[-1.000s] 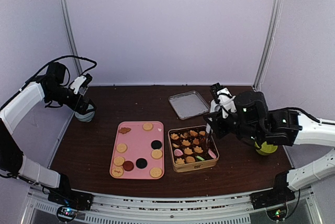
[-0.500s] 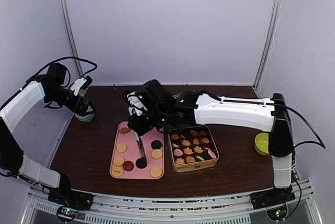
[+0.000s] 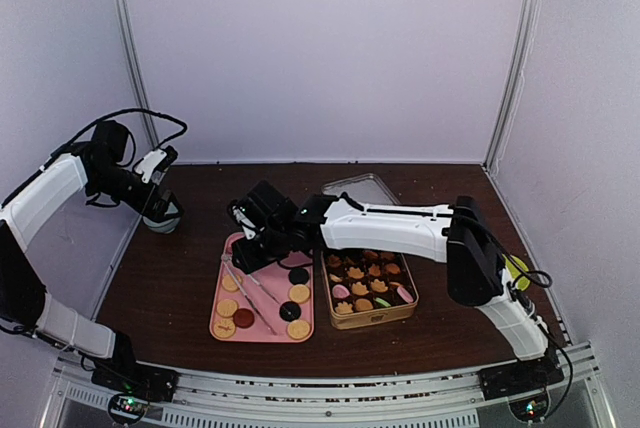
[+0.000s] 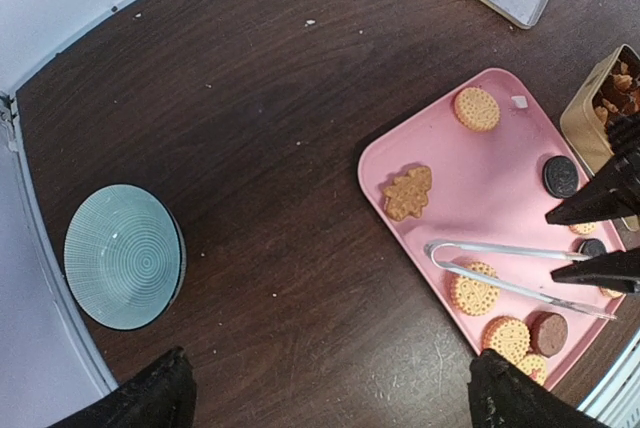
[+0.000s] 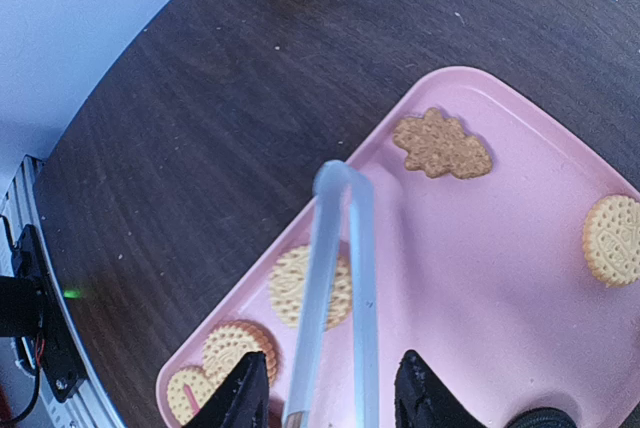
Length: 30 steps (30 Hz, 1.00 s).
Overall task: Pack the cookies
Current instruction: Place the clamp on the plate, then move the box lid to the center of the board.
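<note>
Left gripper [image 4: 330, 383] first: it's hung out at the far side with the jaws spread as wide as they go and nothing held. A ribbed bowl [image 4: 124, 255] is sat on the table beneath it, off toward one finger's side. No trouble is expected from there.

Right gripper [image 5: 332, 386] is where it could go wrong. It's held over the pink tray [image 4: 490, 178] with the jaws partly apart. The tongs [image 5: 316, 288] are seen between them with a sliver of gap on each side, so they look loose rather than pinched. The loop end is pointed away from the fingers, and one leg is laid across a round cookie [image 4: 472, 293].

If the jaws get closed off-centre, the tongs could be skidded sideways. The loose cookies [image 4: 477, 108] scattered ahead of the fingers could then be shoved to the rim or cracked. Off to that gripper's right, the tin [image 3: 370, 320] looks mostly filled, so anything dropped carelessly could be bounced out.
</note>
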Available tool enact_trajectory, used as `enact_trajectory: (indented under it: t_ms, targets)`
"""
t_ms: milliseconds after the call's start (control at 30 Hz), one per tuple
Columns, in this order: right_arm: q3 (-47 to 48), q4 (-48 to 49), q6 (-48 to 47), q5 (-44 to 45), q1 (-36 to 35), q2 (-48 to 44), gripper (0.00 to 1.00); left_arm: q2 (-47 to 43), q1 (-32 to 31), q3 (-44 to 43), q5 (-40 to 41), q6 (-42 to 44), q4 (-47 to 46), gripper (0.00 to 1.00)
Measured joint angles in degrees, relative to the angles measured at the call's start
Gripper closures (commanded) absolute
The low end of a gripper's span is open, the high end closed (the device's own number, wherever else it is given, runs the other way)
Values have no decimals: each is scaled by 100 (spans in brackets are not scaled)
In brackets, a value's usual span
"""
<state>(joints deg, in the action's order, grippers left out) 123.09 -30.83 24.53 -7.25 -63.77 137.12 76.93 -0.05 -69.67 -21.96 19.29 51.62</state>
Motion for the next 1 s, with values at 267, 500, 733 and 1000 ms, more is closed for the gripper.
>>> enact_trajectory:
  t_ms: [267, 500, 733, 1000]
  targets:
    - [-7, 398, 404, -190, 437, 133, 40, 0, 2, 0, 15, 20, 0, 2]
    - [-1088, 376, 372, 258, 1067, -879, 34, 2, 2, -76, 15, 35, 111, 2]
    - [-2715, 249, 859, 1080, 2774, -2404, 33, 2, 2, -116, 2, 37, 138, 2]
    - [-2920, -284, 1377, 1331, 3294, -1858, 33, 28, 7, -116, -24, 42, 195, 2]
